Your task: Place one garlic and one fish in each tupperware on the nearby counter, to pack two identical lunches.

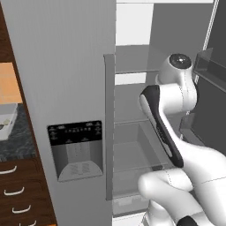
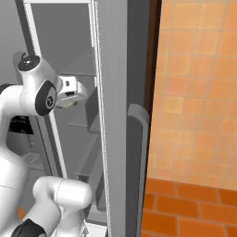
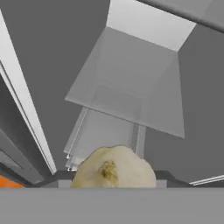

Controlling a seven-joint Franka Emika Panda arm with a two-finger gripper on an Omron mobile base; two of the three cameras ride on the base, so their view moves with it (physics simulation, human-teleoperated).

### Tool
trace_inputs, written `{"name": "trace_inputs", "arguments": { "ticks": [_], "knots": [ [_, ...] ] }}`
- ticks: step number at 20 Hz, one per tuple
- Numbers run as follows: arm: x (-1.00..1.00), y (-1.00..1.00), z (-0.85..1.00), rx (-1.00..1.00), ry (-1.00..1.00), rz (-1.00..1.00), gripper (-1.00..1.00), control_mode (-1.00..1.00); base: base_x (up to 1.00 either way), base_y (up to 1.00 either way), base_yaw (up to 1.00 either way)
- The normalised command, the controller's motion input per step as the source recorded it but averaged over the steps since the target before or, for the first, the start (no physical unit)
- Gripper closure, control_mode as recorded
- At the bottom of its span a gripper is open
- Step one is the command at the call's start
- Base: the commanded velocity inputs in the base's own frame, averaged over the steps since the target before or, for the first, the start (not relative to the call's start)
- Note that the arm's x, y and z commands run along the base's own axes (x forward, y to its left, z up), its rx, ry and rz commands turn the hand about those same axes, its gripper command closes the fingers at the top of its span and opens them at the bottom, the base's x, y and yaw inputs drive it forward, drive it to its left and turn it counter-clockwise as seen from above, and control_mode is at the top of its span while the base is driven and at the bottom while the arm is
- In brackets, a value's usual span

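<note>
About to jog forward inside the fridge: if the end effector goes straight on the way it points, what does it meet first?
Most likely the garlic, close ahead and low in the hand view. Past it lies a grey fridge shelf. Depth is unclear.

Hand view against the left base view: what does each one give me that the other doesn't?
The hand view alone shows a garlic bulb at its bottom edge, right where the pincer's tips would rise, so it looks held, though the tips themselves are hidden. The left base view alone shows the fridge's water dispenser on the closed door, the counter with its drawers at far left, and the robot's arm reaching inside. Both look into the open fridge with its grey shelves.
</note>
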Motion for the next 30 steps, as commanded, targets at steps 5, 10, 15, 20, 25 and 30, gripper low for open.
{"name": "trace_inputs", "arguments": {
  "ticks": [5, 10, 15, 20, 25, 30],
  "knots": [
    [-0.31, 0.01, -0.18, 0.00, 0.04, 0.03, 1.00, 1.00, -0.27, 0.22, 0.08],
    [0.00, 0.00, 0.00, 0.00, 0.00, 0.00, 1.00, 1.00, -0.86, 0.94, 0.20],
    [0.00, 0.00, 0.00, 0.00, 0.00, 0.00, 1.00, 1.00, -0.11, 1.00, 0.16],
    [0.00, 0.00, 0.00, 0.00, 0.00, 0.00, 1.00, 1.00, 0.00, 1.00, 0.14],
    [0.00, 0.00, 0.00, 0.00, 0.00, 0.00, 1.00, 1.00, 0.01, 1.00, 0.11],
    [0.00, 0.00, 0.00, 0.00, 0.00, 0.00, 1.00, 1.00, 0.41, 1.00, 0.03]
  ]
}}
